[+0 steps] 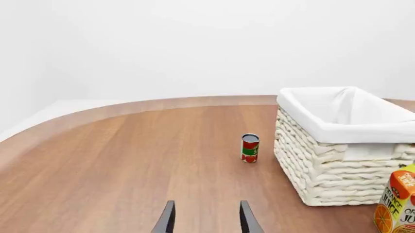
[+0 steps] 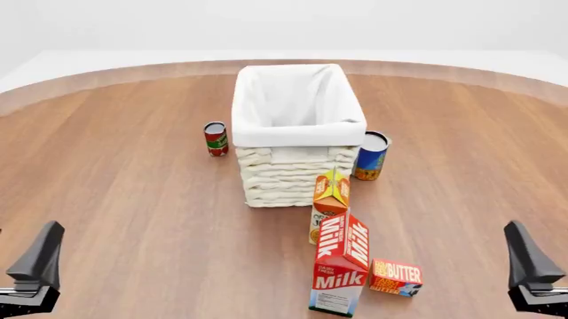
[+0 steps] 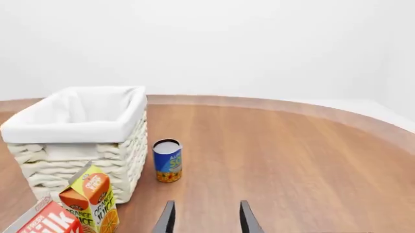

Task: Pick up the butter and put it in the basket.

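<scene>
Both claws hang apart and empty: the left gripper [image 1: 206, 218] and right gripper [image 3: 206, 217] sit at the front view's lower corners. Nothing is done yet. The butter [image 2: 396, 277] lies lower right, beside the milk carton [image 2: 341, 264], untouched; the basket [image 2: 297, 129] holds nothing visible.

Front view high, wrist views low, sharing basket [image 2: 297, 126]
</scene>
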`<state>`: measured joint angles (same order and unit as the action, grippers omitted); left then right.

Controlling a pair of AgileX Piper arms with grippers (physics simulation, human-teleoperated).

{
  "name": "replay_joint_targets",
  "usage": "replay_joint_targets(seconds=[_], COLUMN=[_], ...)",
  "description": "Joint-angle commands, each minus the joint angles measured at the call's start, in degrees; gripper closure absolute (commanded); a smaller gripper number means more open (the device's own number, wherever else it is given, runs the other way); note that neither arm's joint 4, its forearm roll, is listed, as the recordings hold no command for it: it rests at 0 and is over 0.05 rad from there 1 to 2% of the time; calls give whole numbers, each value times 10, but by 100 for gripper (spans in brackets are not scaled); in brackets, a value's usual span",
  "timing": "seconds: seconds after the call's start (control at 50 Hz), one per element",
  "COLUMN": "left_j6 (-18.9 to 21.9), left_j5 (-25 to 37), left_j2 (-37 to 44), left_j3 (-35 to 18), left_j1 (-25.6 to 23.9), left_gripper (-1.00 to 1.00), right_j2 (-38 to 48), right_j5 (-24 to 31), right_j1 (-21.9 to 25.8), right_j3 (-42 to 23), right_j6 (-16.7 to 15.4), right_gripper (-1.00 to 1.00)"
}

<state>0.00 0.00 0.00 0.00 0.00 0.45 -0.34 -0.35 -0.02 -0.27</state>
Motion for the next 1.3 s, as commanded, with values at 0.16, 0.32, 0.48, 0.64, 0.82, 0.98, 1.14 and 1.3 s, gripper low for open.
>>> replay_joint_targets(seconds=[0.16, 0.32, 0.48, 0.64, 0.82, 0.98, 1.14, 1.3], left_j6=[0, 0, 0, 0, 0, 0, 0, 0], left_j5=[0, 0, 0, 0, 0, 0, 0, 0], left_j2=[0, 0, 0, 0, 0, 0, 0, 0], left_j3=[0, 0, 0, 0, 0, 0, 0, 0], left_j1=[0, 0, 0, 0, 0, 0, 0, 0], left_gripper=[-100, -100, -100, -100, -100, -100, -100, -100], right_j2=[27, 0, 7, 144, 226, 274, 326, 368], right_j5=[4, 18, 80, 86, 125, 148, 211, 279], right_j1=[76, 56, 52, 50, 83, 112, 148, 192], right_j3=[-6, -18, -109, -263, -337, -362, -432, -493], right_j6=[-1, 2, -18, -90, -129, -156, -209, -255], right_gripper=[-100, -100, -100, -100, -100, -100, -100, -100])
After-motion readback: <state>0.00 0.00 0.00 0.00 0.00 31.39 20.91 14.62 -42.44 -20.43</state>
